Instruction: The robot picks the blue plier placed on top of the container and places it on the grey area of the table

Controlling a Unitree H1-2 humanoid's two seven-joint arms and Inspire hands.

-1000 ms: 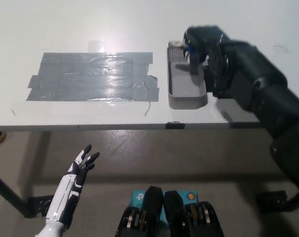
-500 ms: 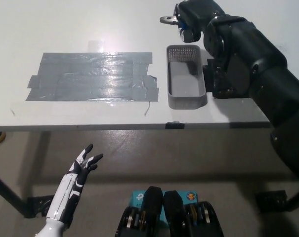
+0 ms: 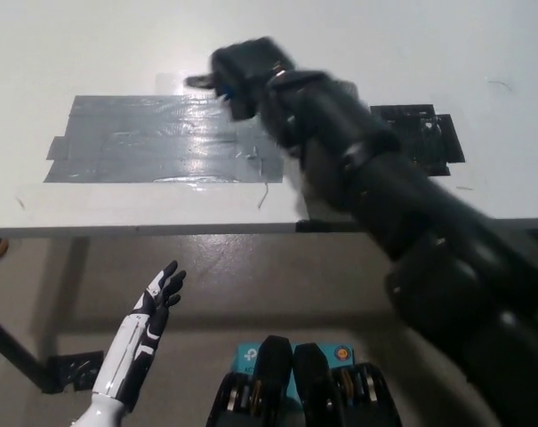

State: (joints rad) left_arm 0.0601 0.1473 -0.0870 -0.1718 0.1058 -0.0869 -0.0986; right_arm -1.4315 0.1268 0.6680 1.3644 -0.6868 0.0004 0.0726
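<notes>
My black right hand (image 3: 244,73) is shut on the blue plier (image 3: 222,89). Its grey metal tip sticks out to the left of the fist, and a bit of blue handle shows under the fingers. The hand hovers over the upper right part of the grey taped area (image 3: 144,138) on the white table (image 3: 91,44). My black forearm covers the spot where the container stood, so the container is hidden. My white left hand (image 3: 159,298) rests open below the table's front edge at the lower left.
A black textured patch (image 3: 424,132) lies on the table to the right of my arm. The table's front edge (image 3: 144,229) runs across the middle of the view, with floor below it. A table leg (image 3: 11,351) shows at the lower left.
My right arm has swung left with the plier, from above the container to over the grey area's right side. The arm now covers the container. The left hand barely moved.
</notes>
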